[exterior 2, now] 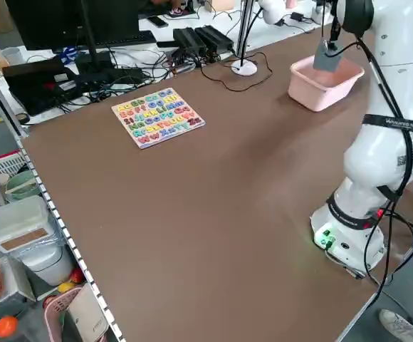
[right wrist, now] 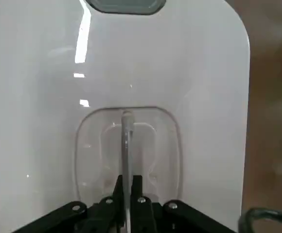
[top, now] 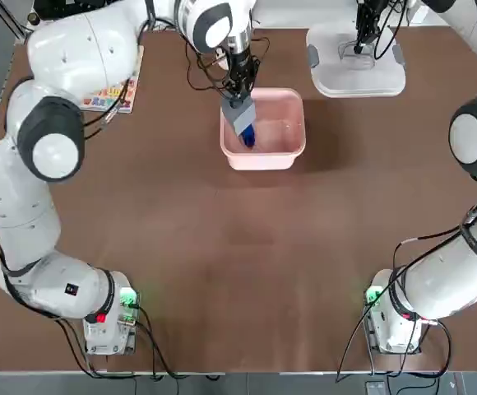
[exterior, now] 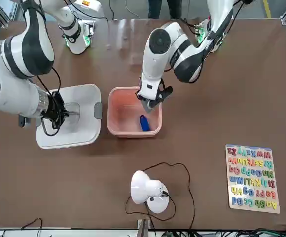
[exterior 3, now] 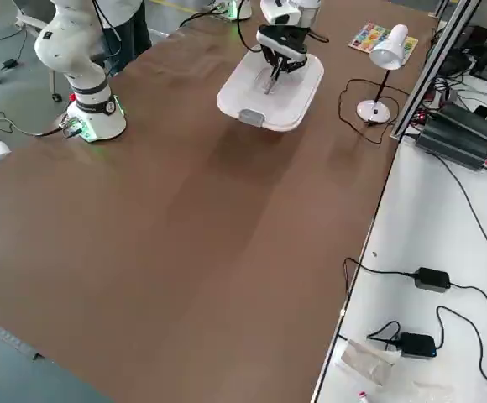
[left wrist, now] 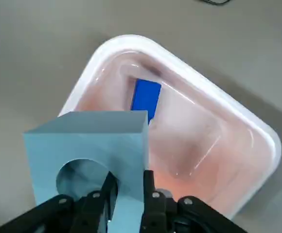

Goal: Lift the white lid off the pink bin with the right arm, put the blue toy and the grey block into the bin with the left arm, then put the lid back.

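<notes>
Grey block [left wrist: 87,170] hangs over the pink bin [top: 263,163], pinched by one wall in the closed fingers of the left gripper [left wrist: 130,180], which stands above the bin's left part as the robot sees it. Blue toy [left wrist: 146,97] is already inside, close by the block in the overhead view. The block overlaps the left rim there, so the drop seems to call for a small shift to the robot's right, where the bin's floor lies open; let go here, it might catch the edge. The right gripper [right wrist: 128,187] is clenched on the upright handle [right wrist: 127,131] of the white lid [top: 345,81], well to the bin's right, leaving room between; whether the lid touches the table [top: 222,271] I cannot tell.
</notes>
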